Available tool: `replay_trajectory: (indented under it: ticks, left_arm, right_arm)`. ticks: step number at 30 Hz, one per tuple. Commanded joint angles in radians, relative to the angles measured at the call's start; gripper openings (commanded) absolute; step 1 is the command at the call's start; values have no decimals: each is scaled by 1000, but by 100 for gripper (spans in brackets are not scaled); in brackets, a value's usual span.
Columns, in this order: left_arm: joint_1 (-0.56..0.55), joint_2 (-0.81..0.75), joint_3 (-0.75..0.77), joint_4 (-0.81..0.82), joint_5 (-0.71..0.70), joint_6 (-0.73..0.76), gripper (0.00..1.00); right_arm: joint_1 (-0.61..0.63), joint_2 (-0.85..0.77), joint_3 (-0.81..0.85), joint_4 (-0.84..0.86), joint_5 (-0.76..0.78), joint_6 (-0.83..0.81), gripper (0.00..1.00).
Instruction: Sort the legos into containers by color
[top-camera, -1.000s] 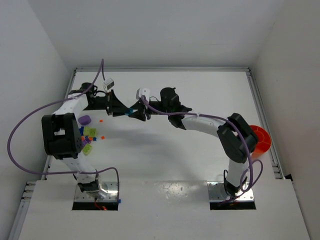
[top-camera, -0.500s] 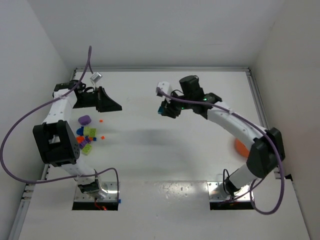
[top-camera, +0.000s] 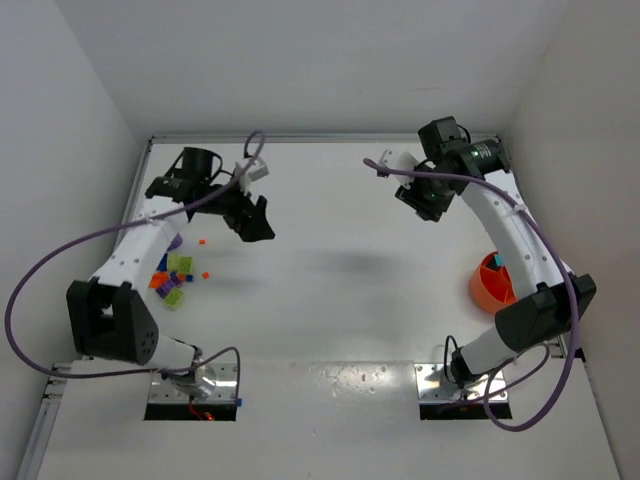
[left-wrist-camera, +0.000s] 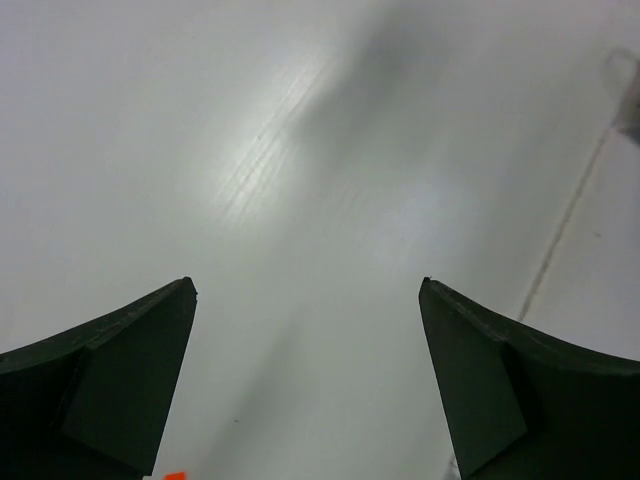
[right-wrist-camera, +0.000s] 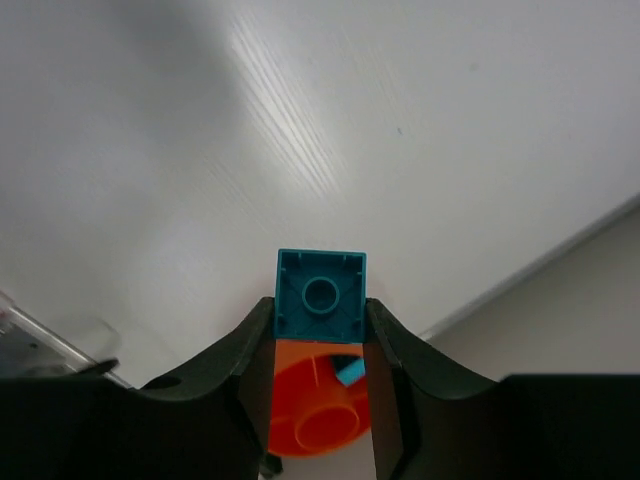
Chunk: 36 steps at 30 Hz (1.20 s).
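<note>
The right gripper is clamped on a cyan brick, pinching its side walls with the hollow underside facing the wrist camera. It hangs over the far right of the table, well apart from the bowl at the right edge. The left gripper stands wide apart and empty, near the pile on the left.

The fingertips seem to hold only the brick's lower part, so a fast swing toward the bowl could twist it or pop it loose. The bowl is divided, and one cyan piece lies in a ring compartment. A release from too high or off-centre could bounce the brick into a wrong compartment or over the rim. The right arm's own link also runs close by the bowl, so the descent may be cramped
</note>
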Motion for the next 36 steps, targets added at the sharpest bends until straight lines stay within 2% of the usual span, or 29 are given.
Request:
replay_trajectory:
  ticks: [1, 2, 5, 12, 16, 21, 27, 36]
  left_arm:
    - [-112, -138, -28, 273, -396, -121, 100]
    - [-112, -122, -28, 264, -407, -139, 100]
    - [-121, -91, -18, 253, -369, -139, 100]
    - [-163, -82, -18, 253, -372, -139, 100]
    - [-163, -57, -18, 276, -361, -148, 100]
    - [-163, -34, 14, 265, -348, -148, 100]
    - [-163, 3, 41, 229, -312, -139, 100]
    - [-154, 12, 41, 219, -292, -148, 100]
  right_arm:
    - [-44, 8, 4, -186, 212, -92, 4]
    - [-53, 8, -13, -186, 278, -103, 4]
    - [-107, -1, -74, -186, 317, -168, 3]
    - [-265, 22, -130, -186, 328, -204, 3]
    - [-343, -1, -236, -186, 369, -253, 3]
    - [-437, 65, -190, -186, 401, -278, 3]
    - [-480, 158, -145, -186, 417, -288, 3]
    - [-480, 229, -107, -195, 406, -279, 3]
